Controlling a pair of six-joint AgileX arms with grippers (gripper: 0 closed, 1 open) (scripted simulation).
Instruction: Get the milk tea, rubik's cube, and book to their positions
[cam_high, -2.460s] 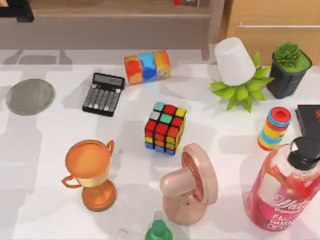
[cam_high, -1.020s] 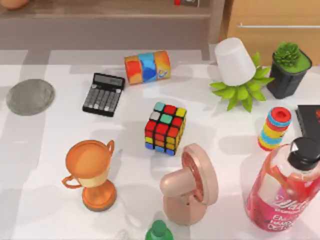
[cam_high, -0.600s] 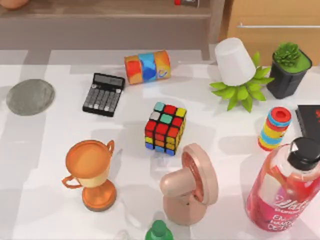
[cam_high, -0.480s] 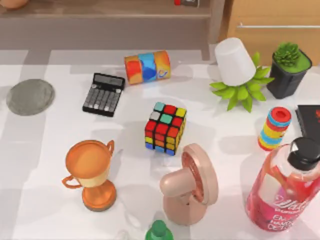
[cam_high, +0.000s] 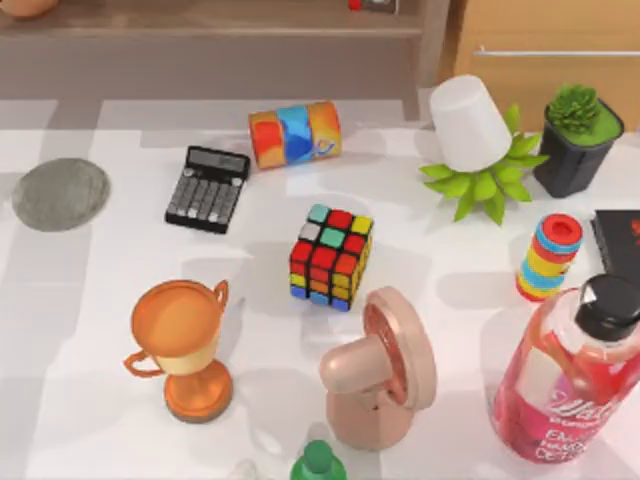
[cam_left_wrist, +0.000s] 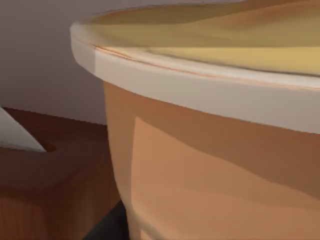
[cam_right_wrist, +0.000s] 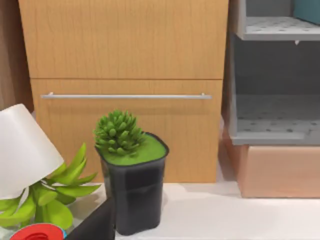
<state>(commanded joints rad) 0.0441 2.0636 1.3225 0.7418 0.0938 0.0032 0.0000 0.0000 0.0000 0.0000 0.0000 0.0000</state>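
The rubik's cube (cam_high: 331, 257) stands mid-table, with no gripper near it. In the left wrist view the milk tea (cam_left_wrist: 215, 150) looms very close, an orange-tan cup with a pale yellow top, standing over a brown wooden surface. A dark part of my left gripper (cam_left_wrist: 107, 226) shows by the cup's lower wall. An orange sliver of the milk tea (cam_high: 25, 6) shows at the far left back. A teal corner of the book (cam_right_wrist: 307, 10) rests on an upper grey shelf. A dark part of my right gripper (cam_right_wrist: 95, 226) shows before the plant pot.
Around the cube stand a calculator (cam_high: 207, 188), a striped can (cam_high: 295, 133), an orange trophy (cam_high: 185, 345) and a pink fan (cam_high: 380, 375). At the right are a white cup (cam_high: 468, 122), a potted succulent (cam_high: 577, 140), a ring tower (cam_high: 548, 257) and a pink bottle (cam_high: 565, 385).
The black gripper seen 2.5 s ago at the top view's far left back has left that view, and the milk tea's orange edge now shows there. Nothing on the table moved.
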